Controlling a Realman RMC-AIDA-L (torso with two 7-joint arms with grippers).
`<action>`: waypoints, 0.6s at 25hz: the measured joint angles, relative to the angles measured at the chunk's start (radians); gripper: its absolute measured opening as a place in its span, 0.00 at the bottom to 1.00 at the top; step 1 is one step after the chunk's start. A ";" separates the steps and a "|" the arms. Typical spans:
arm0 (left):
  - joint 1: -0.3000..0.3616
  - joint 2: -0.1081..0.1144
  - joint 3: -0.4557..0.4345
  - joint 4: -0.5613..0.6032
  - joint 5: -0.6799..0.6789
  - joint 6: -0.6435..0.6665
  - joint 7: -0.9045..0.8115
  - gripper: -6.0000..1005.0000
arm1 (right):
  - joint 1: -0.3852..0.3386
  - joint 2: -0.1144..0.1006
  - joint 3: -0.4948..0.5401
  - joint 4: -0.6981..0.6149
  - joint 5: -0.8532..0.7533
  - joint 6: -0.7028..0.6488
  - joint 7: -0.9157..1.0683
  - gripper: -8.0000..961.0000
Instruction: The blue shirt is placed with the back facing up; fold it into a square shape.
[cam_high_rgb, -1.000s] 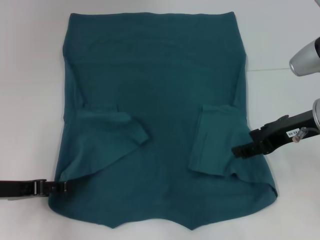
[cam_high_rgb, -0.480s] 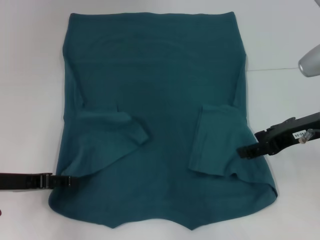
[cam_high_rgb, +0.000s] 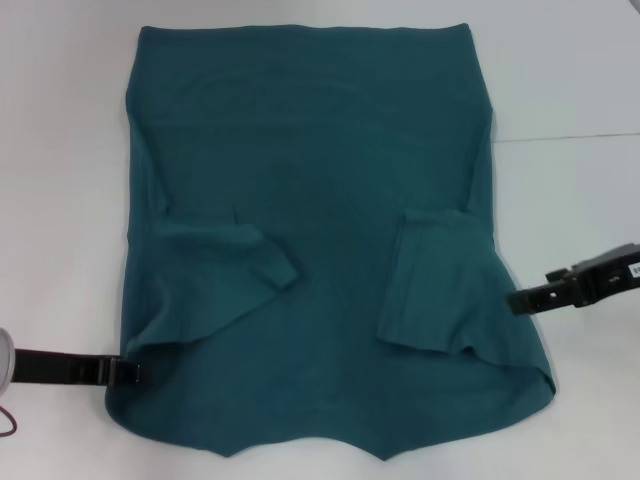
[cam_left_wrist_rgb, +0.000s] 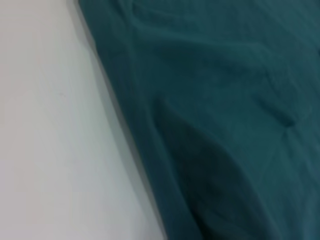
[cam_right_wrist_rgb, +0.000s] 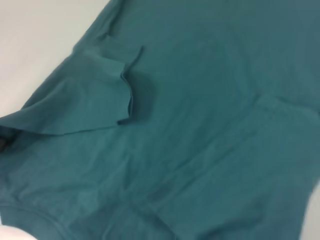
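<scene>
head overhead, wrists close on shirt (cam_high_rgb: 310, 200)

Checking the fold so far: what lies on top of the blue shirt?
Both short sleeves lie folded inward on the blue shirt, one on the left and one on the right. The cloth beneath them is hidden.

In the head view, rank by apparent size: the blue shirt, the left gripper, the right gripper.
1. blue shirt, by far the largest.
2 and 3. left gripper and right gripper look alike, each cut off by the frame edge, so unranked.
</scene>
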 joint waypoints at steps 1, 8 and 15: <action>-0.002 -0.001 0.000 0.002 0.005 -0.001 0.000 0.51 | -0.003 0.000 0.012 -0.015 -0.009 -0.019 0.018 0.81; -0.013 -0.001 0.001 0.009 0.008 -0.011 0.000 0.19 | -0.011 0.000 0.032 -0.090 -0.151 -0.122 0.154 0.81; -0.021 0.000 0.002 0.007 0.008 -0.015 0.007 0.03 | -0.015 0.008 0.024 -0.050 -0.221 -0.134 0.199 0.81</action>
